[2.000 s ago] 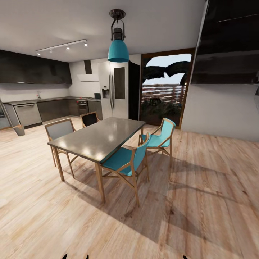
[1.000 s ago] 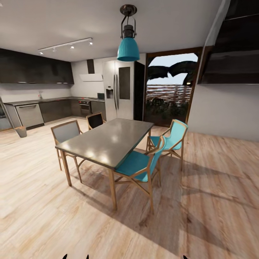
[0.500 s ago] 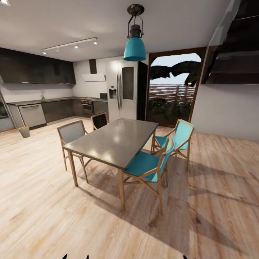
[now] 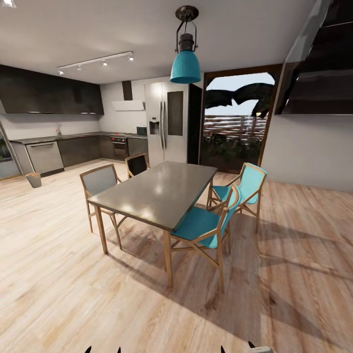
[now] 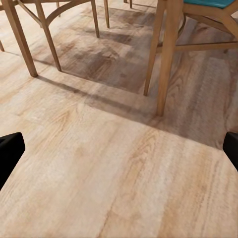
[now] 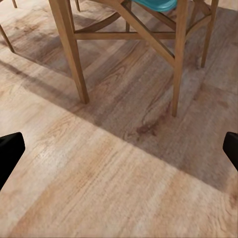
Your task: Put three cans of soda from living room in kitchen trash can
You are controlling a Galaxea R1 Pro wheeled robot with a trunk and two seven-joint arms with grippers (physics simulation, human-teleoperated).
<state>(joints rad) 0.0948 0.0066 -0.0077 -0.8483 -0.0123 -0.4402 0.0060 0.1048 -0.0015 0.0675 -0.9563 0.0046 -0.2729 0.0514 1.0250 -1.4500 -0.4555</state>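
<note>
Grey dining table (image 4: 157, 193) stands ahead of me, kitchen (image 4: 73, 147) far left; left gripper (image 5: 119, 153) and right gripper (image 6: 119, 153) both spread, empty.

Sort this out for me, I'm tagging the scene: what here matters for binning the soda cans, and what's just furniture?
For the job: trash can; kitchen counter.
Just there: dining table; teal chairs; pendant lamp; fridge.

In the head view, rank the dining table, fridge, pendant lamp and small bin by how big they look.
1. dining table
2. fridge
3. pendant lamp
4. small bin
The table is nearest, which inflates it.
</note>
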